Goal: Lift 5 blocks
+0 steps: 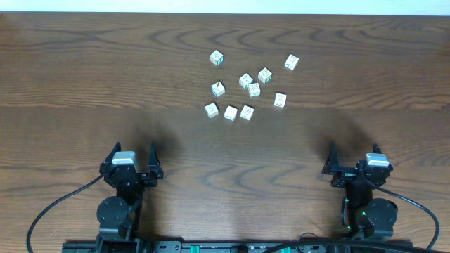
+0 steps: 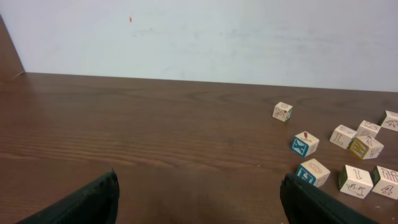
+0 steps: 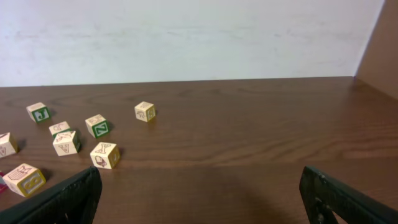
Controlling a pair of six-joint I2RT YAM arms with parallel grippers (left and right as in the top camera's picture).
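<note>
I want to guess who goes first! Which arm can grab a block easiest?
Probably the right. The right gripper and left gripper are open and about equally far, but the right faces a block standing alone, while the left faces three blocks close together.

Dark wood-grain table (image 1: 84,70) (faint sheen), plain white wall (image 2: 199,37) behind.

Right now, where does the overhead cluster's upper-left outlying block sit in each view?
Overhead: the block sits at the cluster's upper left, apart.
Left wrist: it stands alone, right of centre, farthest back.
Right wrist: far left, showing a green mark.
Shared landmark: the table's far edge against the pale wall.
</note>
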